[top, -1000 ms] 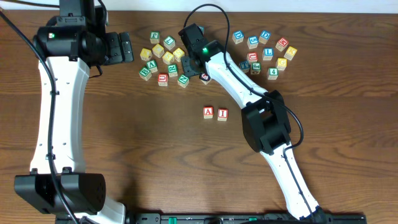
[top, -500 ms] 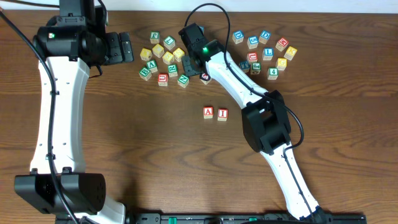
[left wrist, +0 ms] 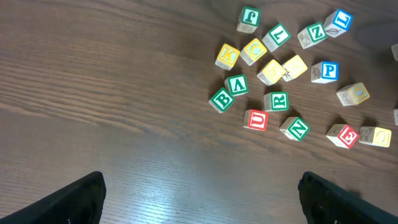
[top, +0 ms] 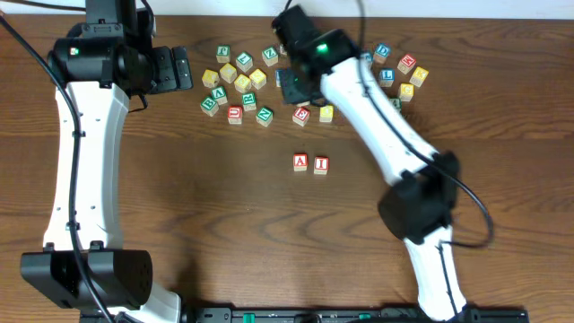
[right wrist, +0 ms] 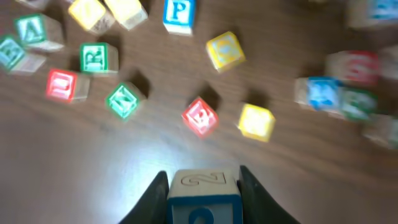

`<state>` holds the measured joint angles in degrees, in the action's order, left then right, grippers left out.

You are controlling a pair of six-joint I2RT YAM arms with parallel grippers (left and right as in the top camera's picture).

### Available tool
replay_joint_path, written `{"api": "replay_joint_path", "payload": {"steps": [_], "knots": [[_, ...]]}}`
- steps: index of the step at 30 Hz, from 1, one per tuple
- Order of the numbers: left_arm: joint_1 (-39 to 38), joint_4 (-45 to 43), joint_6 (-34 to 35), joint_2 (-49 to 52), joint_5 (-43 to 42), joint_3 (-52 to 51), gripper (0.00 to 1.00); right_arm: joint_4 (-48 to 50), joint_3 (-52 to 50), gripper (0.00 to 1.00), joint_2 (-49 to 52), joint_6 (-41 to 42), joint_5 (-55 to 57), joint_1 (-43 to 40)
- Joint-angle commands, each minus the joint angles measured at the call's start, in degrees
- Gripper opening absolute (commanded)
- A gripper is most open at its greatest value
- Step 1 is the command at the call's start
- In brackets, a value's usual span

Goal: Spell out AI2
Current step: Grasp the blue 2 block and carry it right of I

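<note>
Your right gripper (right wrist: 203,196) is clenched on the blue "2" block (right wrist: 202,184), which sits squarely between its two fingers. Overhead, that gripper (top: 294,87) hangs over the scattered blocks, beside the red E block (top: 301,114). The A block (top: 300,162) and I block (top: 321,165) lie side by side, well apart from it. Your left gripper (left wrist: 199,186) is spread wide and holds nothing.

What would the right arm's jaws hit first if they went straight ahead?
Probably the red E block, just ahead of the held 2 block; depth is unclear.
</note>
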<state>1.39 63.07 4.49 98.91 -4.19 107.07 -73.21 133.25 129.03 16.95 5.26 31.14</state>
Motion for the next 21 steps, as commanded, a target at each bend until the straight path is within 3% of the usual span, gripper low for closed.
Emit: {"api": "replay_joint_path", "payload": {"steps": [1, 8, 21], "knots": [[0.2, 0.3, 0.5, 0.2, 0.1, 0.0, 0.98, -5.2, 0.9, 0.15, -2.2, 0.6, 0.9, -0.8], [0.1, 0.3, 0.5, 0.2, 0.1, 0.0, 0.98, -16.2, -3.8, 0.11, -2.0, 3.9, 0.9, -1.5], [0.1, 0.3, 0.5, 0.2, 0.1, 0.0, 0.98, -6.7, -27.0, 0.05, -2.0, 8.3, -1.2, -4.7]]}}
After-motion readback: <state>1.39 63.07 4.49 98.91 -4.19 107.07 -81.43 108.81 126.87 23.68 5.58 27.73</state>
